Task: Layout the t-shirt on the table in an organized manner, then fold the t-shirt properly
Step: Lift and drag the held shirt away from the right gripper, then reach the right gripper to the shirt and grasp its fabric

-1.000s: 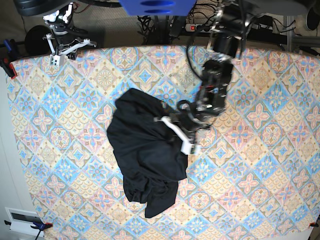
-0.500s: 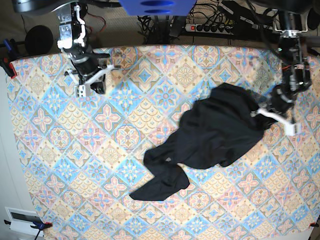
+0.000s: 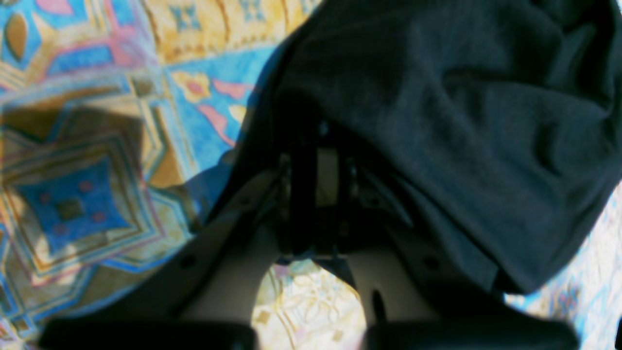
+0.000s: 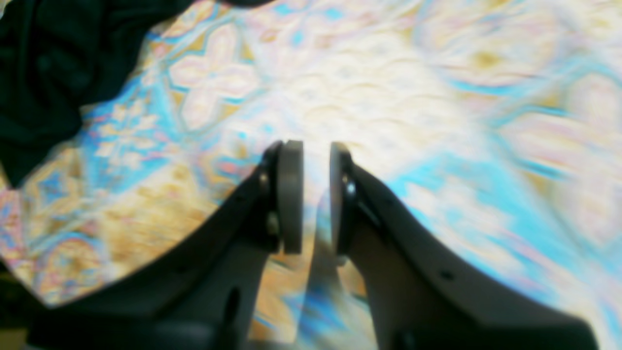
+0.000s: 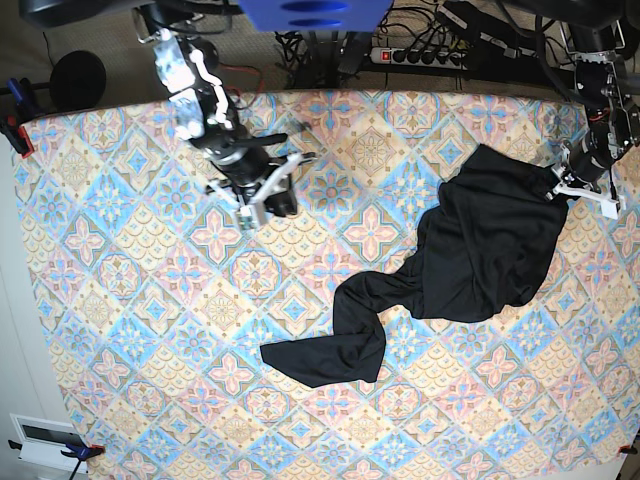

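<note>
While the base view shows the black t-shirt (image 5: pixel 470 265) strung diagonally across the patterned bench (image 5: pixel 120 300), both it and the left wrist camera reveal the left fingers (image 3: pixel 326 189) clenched on its fabric; the right fingers (image 4: pixel 315 194), slightly parted, hold nothing.

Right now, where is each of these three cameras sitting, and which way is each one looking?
Base: high above, looking straight down on the table, the t-shirt and both arms.
Left wrist: on the left arm, looking along the left gripper, its jaws closed on the t-shirt over the table.
Right wrist: on the right arm, looking along the right gripper, jaws slightly apart and empty above the table.
Shared: t-shirt and table show in all three.
</note>
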`<state>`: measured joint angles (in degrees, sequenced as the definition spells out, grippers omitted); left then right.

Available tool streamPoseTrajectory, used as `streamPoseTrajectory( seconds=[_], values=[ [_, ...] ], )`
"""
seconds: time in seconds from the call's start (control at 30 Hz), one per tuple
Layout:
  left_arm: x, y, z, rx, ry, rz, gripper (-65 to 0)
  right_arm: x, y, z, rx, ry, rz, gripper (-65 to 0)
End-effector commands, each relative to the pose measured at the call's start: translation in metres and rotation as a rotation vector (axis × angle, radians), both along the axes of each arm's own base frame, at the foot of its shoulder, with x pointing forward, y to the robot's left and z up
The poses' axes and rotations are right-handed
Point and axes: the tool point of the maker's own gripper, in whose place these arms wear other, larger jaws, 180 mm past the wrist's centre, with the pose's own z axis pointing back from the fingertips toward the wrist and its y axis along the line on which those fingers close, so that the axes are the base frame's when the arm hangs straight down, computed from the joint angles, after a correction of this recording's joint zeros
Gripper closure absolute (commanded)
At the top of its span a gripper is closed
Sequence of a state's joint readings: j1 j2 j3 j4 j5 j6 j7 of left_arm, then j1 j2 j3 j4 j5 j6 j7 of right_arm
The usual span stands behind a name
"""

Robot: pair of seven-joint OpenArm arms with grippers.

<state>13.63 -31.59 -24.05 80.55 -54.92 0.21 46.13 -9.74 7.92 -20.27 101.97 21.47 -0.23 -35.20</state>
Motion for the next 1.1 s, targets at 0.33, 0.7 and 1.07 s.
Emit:
streamPoseTrajectory(
  seconds=[0.33, 0.7, 1.07],
  values=[
    [0.0, 0.024, 0.018, 0.07, 0.001, -0.021, -23.0, 0.008, 0.104, 0.002, 0.009, -0.01, 0.274, -15.8],
    [-0.01, 0.015, 0.006, 0.05, 0.028, -0.021, -23.2, 0.018, 0.172, 0.006, -0.047, -0.051, 0.453, -18.6],
    [-0.016, 0.015, 0.003, 0.047, 0.042, -0.021, -23.2, 0.069, 0.166, 0.008, -0.004, 0.007, 0.303, -24.5]
  ],
)
